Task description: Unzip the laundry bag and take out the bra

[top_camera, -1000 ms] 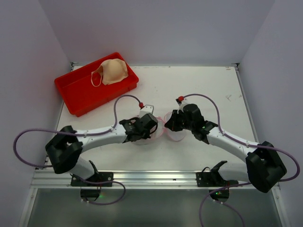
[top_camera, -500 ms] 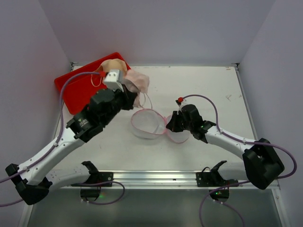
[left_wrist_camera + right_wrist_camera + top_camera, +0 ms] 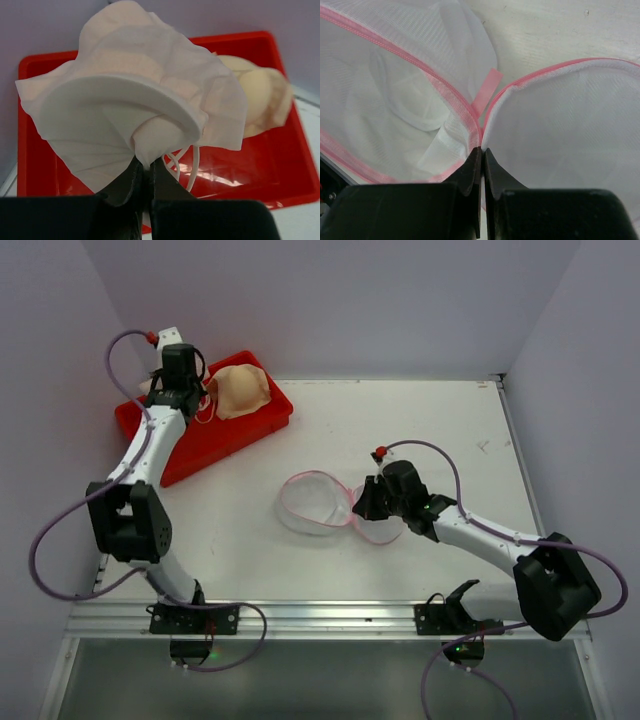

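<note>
Red tray (image 3: 225,435): sits at the far left corner of the table (image 3: 420,420). A beige padded cup (image 3: 240,390) lies in its far right end, dome up.
Mesh laundry bag (image 3: 312,502): lies unzipped near the middle of the table, well apart from the tray. Its inside shows only white mesh.
Bag's long axis: the two round halves lie side by side, left to right across the table. They are joined where the pink zipper rim (image 3: 450,95) pinches together. The left half stands as a shallow bowl with its mouth up, and the right half lies flat.
Held bra (image 3: 135,90): a pale whitish-pink piece held over the tray, to the left of the beige padded cup. It fans out away from the fingertips with its curved cup edge running across. Thin white straps (image 3: 192,165) loop just beside the fingers. Whether it is joined to the beige padded cup cannot be told.
Left gripper (image 3: 148,170): fingers pressed together on a fold of the bra's fabric.
Right gripper (image 3: 481,152): fingers squeezed tight on the pink zipper rim where the two halves meet, low over the table.
</note>
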Robot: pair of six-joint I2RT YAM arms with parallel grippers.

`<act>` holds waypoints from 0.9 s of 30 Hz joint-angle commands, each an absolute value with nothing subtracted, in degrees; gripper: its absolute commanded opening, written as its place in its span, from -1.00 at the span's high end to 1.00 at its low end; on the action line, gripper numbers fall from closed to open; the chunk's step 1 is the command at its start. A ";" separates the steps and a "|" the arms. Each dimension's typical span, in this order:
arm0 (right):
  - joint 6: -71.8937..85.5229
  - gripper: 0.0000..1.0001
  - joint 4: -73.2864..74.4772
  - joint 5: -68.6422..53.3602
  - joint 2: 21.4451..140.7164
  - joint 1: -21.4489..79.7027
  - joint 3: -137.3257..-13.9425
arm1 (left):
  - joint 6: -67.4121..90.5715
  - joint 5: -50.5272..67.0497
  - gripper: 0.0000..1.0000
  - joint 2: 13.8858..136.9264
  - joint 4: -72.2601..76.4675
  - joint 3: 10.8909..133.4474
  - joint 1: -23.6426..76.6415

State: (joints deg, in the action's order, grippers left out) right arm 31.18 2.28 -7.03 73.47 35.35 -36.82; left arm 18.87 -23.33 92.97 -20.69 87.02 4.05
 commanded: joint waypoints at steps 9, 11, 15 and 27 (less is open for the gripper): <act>27.95 1.00 3.95 -7.12 73.30 35.60 -41.92 | 20.91 -15.75 -0.27 111.11 -27.68 98.53 -3.43; 27.60 1.00 4.22 -7.03 73.39 35.51 -42.36 | 22.58 -12.59 -0.60 107.07 -27.34 94.76 -3.25; 27.16 0.99 4.83 -7.12 74.27 35.60 -44.03 | 25.57 -6.33 -0.72 89.27 -24.52 79.59 2.26; 28.04 0.45 7.47 -6.24 75.23 35.51 -47.46 | 41.31 -1.40 -0.48 71.34 -3.18 38.60 29.52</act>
